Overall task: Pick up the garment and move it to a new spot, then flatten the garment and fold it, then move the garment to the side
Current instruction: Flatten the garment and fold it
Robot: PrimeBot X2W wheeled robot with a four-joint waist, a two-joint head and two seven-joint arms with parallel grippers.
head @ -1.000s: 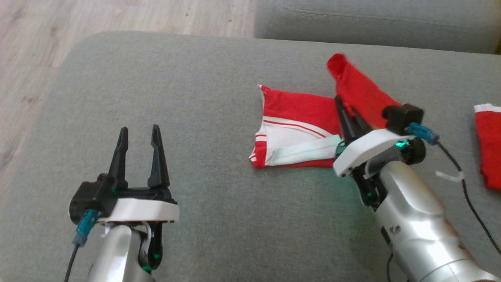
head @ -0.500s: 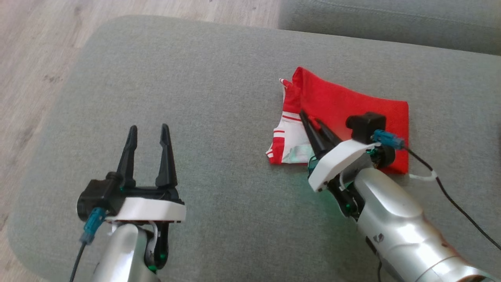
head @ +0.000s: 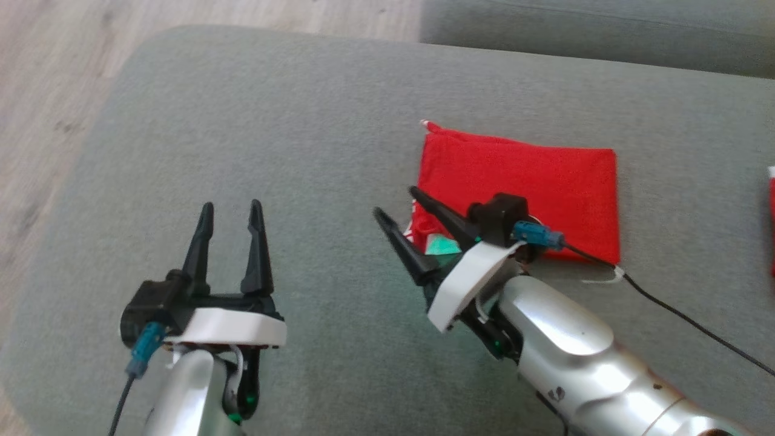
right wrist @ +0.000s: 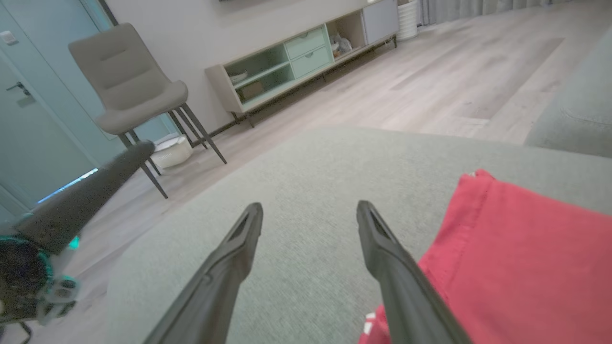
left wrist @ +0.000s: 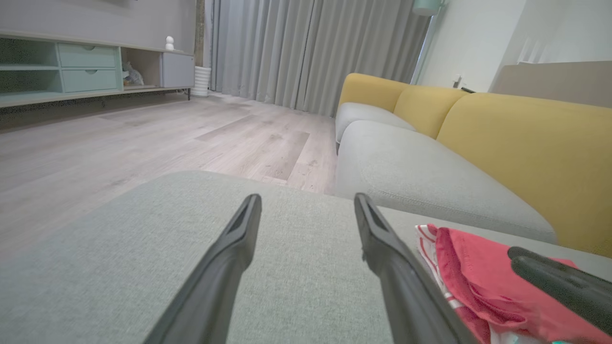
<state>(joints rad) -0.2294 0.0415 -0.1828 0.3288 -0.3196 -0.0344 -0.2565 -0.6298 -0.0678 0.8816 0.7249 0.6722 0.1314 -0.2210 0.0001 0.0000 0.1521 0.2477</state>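
Red garment: one, folded; another at the right edge.

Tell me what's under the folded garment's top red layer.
At the left edge of the folded red fabric garment, striped red and white trim and a pale green patch peek out from beneath. The rest under that layer is covered. A grey upholstered cushion lies below.
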